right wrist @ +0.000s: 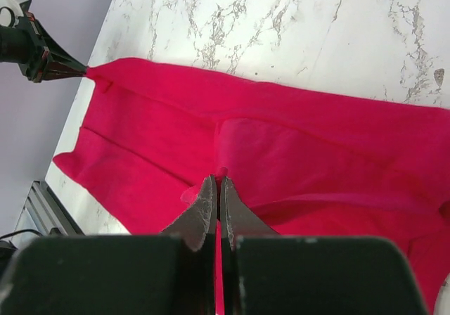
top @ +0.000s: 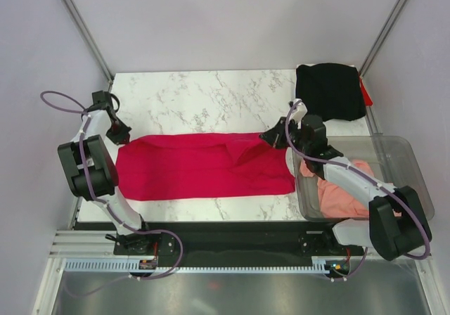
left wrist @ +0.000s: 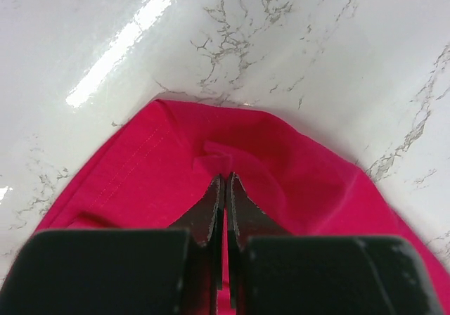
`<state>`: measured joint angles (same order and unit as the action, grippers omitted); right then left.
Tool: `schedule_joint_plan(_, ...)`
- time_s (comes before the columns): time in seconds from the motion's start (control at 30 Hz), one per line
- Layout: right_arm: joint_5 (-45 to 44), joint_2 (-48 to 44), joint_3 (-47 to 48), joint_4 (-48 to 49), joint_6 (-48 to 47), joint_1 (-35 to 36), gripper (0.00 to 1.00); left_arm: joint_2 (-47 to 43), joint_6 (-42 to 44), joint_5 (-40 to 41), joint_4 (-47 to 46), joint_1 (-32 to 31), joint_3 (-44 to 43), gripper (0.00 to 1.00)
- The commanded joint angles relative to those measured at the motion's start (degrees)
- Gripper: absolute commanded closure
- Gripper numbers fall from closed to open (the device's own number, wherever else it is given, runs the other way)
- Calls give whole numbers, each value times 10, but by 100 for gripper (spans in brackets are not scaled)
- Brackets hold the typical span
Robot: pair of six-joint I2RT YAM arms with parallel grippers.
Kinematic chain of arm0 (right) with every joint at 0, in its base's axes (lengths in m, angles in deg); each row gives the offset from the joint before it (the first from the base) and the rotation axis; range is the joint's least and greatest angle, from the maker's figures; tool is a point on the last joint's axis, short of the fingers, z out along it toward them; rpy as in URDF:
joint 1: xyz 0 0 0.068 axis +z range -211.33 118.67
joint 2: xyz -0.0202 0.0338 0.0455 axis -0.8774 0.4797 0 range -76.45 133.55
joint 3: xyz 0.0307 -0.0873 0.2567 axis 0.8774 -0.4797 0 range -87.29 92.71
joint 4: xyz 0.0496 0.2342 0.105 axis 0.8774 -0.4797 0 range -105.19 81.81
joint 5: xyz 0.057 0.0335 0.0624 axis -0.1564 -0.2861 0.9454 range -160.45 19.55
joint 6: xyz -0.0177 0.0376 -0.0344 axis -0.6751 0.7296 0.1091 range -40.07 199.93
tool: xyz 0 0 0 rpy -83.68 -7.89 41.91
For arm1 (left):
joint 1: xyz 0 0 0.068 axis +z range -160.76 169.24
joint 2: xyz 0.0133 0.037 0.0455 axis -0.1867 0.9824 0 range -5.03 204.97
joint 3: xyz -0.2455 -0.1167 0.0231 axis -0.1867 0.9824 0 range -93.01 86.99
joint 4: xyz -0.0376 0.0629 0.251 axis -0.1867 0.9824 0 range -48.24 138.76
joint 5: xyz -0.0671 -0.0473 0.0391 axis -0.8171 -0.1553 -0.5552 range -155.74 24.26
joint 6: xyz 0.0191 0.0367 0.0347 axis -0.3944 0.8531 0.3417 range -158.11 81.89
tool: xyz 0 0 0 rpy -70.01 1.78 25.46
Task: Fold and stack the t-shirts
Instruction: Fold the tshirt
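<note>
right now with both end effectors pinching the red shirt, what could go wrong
1. The left end effector and right end effector each hold only a small pinch of the red shirt at their tips; it may slip out when lifted.
2. The shirt is bunched near the right grip, so the fold may come out crooked.
3. The right arm lies over the bin; a wide swing could knock it.
</note>
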<state>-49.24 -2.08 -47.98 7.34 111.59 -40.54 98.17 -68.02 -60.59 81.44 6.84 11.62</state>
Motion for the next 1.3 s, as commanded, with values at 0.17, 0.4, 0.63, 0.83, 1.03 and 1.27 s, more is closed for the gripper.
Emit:
schedule_joint_plan(0.17, -32, -77, -42, -23, 2, 1, 100, -48, 26, 76, -14, 0, -38, 98)
schedule_joint_plan(0.4, -52, -99, -65, -45, 3, 0, 100, -87, 28, 103, -8, 0, -30, 98)
schedule_joint_plan(0.63, -50, -145, -116, -57, 25, 1, 100, -151, 22, 121, -9, 0, 61, 98)
schedule_joint_plan(0.83, -71, -231, -148, -122, 39, 2, 27, -200, 0, 71, -12, 44, 131, 52)
schedule_joint_plan(1.03, -91, -284, -101, -199, 28, 3, 18, -271, 4, 32, -34, 64, 159, 8)
schedule_joint_plan(1.27, -166, -161, -43, -200, 52, 80, 21, -245, 22, 66, -37, -80, 160, 11)
